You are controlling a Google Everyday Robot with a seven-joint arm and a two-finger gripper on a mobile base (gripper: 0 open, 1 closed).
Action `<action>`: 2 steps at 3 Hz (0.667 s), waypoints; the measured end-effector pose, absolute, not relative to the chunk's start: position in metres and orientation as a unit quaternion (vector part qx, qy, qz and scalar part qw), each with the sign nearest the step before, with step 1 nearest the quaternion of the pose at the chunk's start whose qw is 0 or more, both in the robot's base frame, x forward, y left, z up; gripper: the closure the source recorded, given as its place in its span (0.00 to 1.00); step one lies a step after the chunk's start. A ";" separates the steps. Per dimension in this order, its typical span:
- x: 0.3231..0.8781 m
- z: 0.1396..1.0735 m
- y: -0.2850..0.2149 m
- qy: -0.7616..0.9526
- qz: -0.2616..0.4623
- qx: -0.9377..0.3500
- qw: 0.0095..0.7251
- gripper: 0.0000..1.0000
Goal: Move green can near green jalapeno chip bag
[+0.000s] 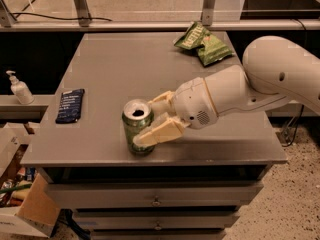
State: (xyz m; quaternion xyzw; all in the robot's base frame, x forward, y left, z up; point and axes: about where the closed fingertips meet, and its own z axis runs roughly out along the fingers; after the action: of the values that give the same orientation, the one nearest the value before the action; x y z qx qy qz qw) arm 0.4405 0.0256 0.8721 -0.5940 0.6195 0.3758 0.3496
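The green can (137, 125) stands upright near the front edge of the grey table (120, 74), its silver top open. My gripper (151, 120) reaches in from the right with its two pale fingers open around the can, one behind it and one (155, 134) in front. The green jalapeno chip bag (203, 42) lies crumpled at the far right of the table, well away from the can.
A flat dark-blue packet (69, 105) lies near the table's left edge. A hand-sanitiser bottle (19, 88) stands on a ledge to the left. Cardboard boxes (20, 204) sit on the floor at the lower left. A metal rail runs behind the table.
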 end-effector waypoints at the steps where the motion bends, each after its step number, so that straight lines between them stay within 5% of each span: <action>1: 0.449 0.876 0.015 0.628 0.374 -0.579 0.361 0.64; 2: 0.466 0.884 -0.009 0.647 0.361 -0.553 0.382 0.87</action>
State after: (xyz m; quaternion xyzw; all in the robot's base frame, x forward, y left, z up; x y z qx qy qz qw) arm 0.4664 -0.0095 0.8842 -0.5526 0.6466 0.3612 0.3822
